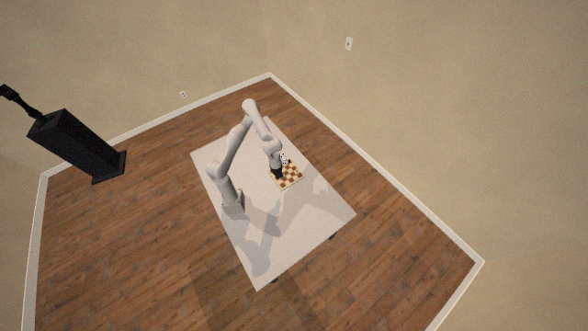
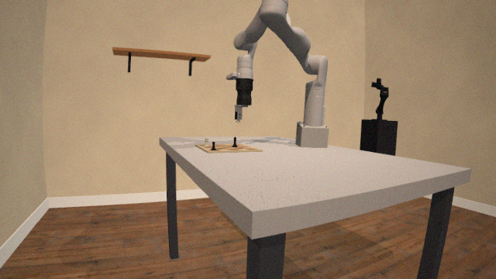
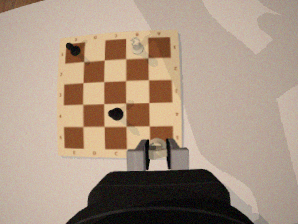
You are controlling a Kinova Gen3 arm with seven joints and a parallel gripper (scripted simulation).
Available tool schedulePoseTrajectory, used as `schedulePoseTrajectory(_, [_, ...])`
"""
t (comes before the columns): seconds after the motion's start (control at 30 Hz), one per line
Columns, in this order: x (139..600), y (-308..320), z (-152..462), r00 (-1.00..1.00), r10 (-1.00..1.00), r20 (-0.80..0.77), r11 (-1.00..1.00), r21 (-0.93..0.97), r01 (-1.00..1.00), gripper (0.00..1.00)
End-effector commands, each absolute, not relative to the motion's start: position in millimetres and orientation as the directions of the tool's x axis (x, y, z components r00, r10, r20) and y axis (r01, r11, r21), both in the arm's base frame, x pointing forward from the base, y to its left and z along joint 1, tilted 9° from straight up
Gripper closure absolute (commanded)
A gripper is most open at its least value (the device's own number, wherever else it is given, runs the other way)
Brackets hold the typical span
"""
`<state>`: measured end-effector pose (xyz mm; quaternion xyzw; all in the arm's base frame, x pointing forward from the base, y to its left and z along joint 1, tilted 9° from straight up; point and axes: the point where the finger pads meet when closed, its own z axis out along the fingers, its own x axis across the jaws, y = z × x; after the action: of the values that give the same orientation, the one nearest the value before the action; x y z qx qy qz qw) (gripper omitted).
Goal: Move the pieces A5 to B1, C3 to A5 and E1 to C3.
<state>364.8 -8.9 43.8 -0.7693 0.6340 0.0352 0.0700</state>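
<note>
The board (image 2: 252, 149) (image 3: 61, 100) lies on the table, lettered E to A left to right and numbered 1 to 5 downward in the wrist view. My gripper (image 2: 238, 119) (image 3: 157, 149) is shut on a white piece, its pale top showing between the fingers, and holds it high above the board. In the wrist view it covers the A5 corner. A white piece (image 2: 206, 142) (image 3: 137, 46) stands on B1. One black piece (image 2: 213, 146) (image 3: 73, 49) stands on E1, another black piece (image 2: 235, 142) (image 3: 116, 114) on C4. C3 is bare. A5 is partly hidden.
The arm's base (image 1: 233, 202) (image 2: 312, 135) stands on the table (image 1: 317, 202) (image 2: 329, 174), beyond the board's row 5 side. A wall shelf (image 2: 160, 53) and a black pedestal (image 1: 75, 144) (image 2: 379, 136) are away from the board.
</note>
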Motion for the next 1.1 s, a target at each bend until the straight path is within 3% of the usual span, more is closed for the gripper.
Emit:
schedulePoseTrajectory(0.0, [365,-14,44,0.177,-0.974,-0.145,-0.169,-0.065,-0.983,1.00])
schedulePoseTrajectory(0.5, [365,-13,37,0.177,-0.974,-0.144,-0.169,-0.065,-0.983,1.00])
schedulePoseTrajectory(1.07, [368,-4,-27,0.177,-0.974,-0.144,-0.169,-0.065,-0.983,1.00])
